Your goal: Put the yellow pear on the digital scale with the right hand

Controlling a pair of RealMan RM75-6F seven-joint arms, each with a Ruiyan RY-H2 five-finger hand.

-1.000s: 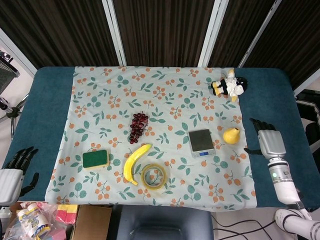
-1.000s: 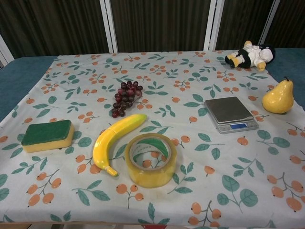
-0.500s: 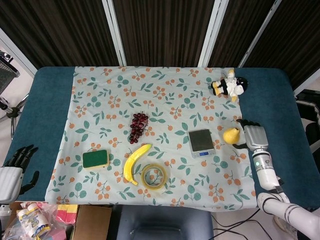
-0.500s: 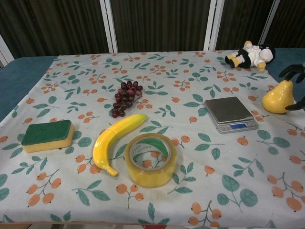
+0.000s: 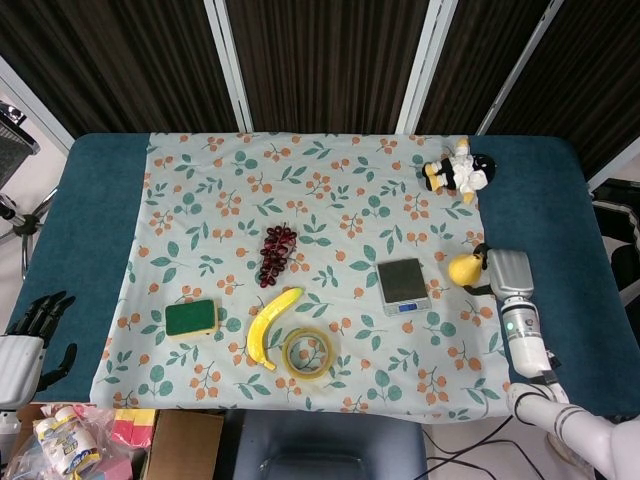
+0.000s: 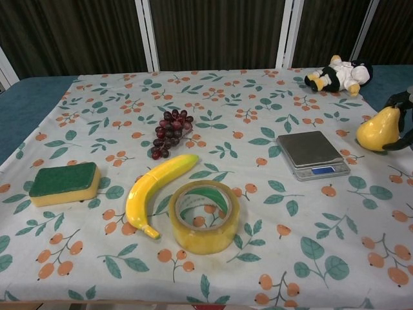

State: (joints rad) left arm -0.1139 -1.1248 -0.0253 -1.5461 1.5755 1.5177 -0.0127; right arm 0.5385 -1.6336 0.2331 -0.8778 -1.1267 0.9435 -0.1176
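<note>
The yellow pear [image 5: 461, 268] [image 6: 377, 129] stands at the cloth's right edge, just right of the digital scale [image 5: 402, 285] [image 6: 313, 154]. My right hand [image 5: 506, 272] is against the pear's right side. Its dark fingers [image 6: 399, 101] curl over the top and under the base of the fruit, gripping it. The scale's grey platform carries nothing. My left hand [image 5: 27, 342] hangs off the table's front left corner with its fingers spread and nothing in them; the chest view does not show it.
On the floral cloth [image 5: 330, 210] lie a grape bunch [image 5: 276, 252], a banana [image 5: 270, 322], a tape roll [image 5: 308, 352] and a green sponge [image 5: 191, 318]. A plush toy [image 5: 458, 170] sits at the back right, behind the pear.
My right hand came in from the right side of the table and closed its fingers around the pear, which shifted slightly. The left hand stayed put.
</note>
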